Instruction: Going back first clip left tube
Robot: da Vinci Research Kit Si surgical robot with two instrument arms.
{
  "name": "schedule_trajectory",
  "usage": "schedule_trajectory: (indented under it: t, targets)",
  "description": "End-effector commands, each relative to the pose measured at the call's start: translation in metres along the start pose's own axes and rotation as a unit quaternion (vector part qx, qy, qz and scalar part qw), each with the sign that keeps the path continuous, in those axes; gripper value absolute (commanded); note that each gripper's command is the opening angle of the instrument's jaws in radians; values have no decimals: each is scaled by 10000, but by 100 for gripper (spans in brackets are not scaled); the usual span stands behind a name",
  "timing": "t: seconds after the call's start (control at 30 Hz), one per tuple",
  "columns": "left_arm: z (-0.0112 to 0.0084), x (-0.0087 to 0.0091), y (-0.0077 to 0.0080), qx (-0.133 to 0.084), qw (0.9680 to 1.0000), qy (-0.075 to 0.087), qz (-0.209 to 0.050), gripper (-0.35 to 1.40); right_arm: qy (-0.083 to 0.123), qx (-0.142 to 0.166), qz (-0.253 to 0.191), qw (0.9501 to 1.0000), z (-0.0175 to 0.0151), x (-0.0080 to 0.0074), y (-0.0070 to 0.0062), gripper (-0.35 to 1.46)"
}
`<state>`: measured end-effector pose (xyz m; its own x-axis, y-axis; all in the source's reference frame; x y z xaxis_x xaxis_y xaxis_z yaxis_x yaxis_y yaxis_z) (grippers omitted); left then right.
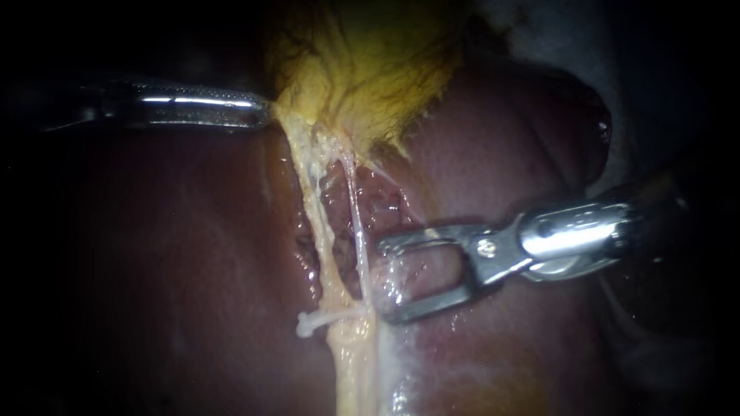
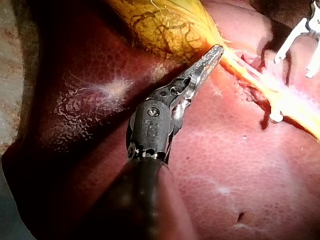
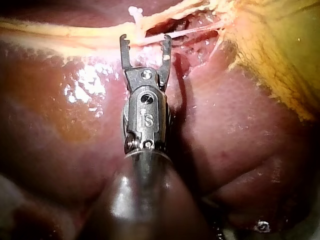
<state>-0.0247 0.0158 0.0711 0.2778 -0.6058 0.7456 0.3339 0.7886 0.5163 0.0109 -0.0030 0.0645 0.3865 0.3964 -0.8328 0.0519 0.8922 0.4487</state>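
Two pale tubes run down from the yellow gallbladder over the dark red liver. The left tube is the thicker, and a white clip crosses it low down. The left instrument has its end effector closed on the gallbladder's edge. The right instrument has its end effector open and empty, tips just beside the thin right tube, a little above the clip.

The left instrument, at the frame's upper left, has slim, toothed silver jaws, a dark grey wrist with round pins and a black shaft. The right instrument, at centre right, has flat, slotted steel jaws.
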Motion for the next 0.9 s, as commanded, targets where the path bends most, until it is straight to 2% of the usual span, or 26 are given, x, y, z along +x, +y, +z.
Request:
schedule_trajectory:
  t: [0.03,0.27,0.53,0.67,0.8,0.9]
  targets:
    - [0,0,0,-1,10000,0,0,-35,6,-27,-14,10000,-9,4,1,57]
    - [0,0,1,0,10000,0,0,-35,-10,-187,-54,9998,-44,18,8,57]
    - [5,5,4,-8,10000,-3,13,-35,-37,-397,31,9992,-57,20,8,56]
    - [15,14,6,-33,10000,-9,36,-35,-41,-427,44,9991,-57,21,7,56]
    - [33,28,11,-77,9999,-19,75,-35,-42,-428,45,9991,-57,21,6,56]
    - [47,40,16,-34,9999,-28,138,-35,-42,-429,44,9991,-57,21,5,56]
